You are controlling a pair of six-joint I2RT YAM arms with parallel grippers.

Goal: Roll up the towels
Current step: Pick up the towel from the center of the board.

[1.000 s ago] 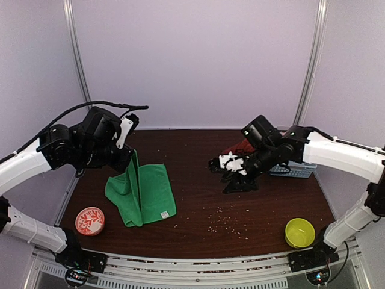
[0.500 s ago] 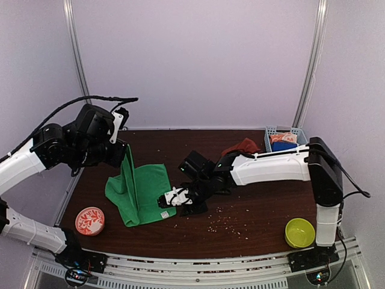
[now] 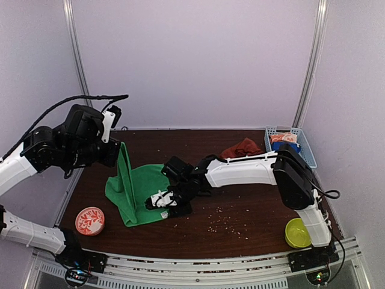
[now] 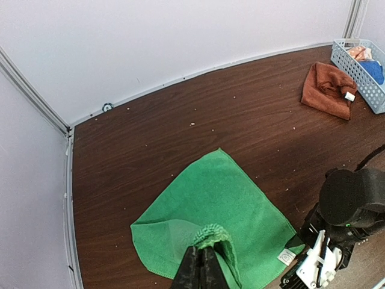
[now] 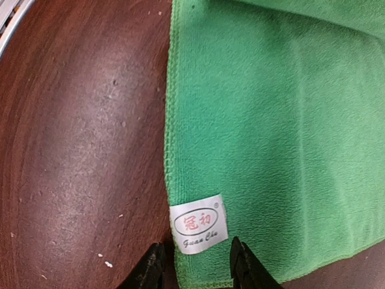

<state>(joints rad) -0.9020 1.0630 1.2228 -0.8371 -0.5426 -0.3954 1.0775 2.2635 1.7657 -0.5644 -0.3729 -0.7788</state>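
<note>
The green towel [image 3: 144,188] lies partly spread at the table's left. One of its corners is pulled up in a peak, and my left gripper [image 3: 122,149] is shut on that corner [image 4: 218,236]. My right gripper [image 3: 161,205] reaches across to the towel's near right corner. Its fingers [image 5: 243,265] stand open astride the hem beside the white label [image 5: 198,223], with nothing pinched. The rust-red towel [image 3: 241,147] lies crumpled at the back right, beside the basket; it also shows in the left wrist view [image 4: 328,87].
A light blue basket [image 3: 304,152] with cloths stands at the back right corner. A red patterned bowl [image 3: 89,221] sits front left, a yellow-green bowl [image 3: 299,232] front right. Crumbs [image 3: 219,220] dot the dark wooden table [image 3: 240,198].
My right arm has swept from the right side of the table across to the green towel's labelled corner. My left gripper has drawn the held corner a little to the left.
</note>
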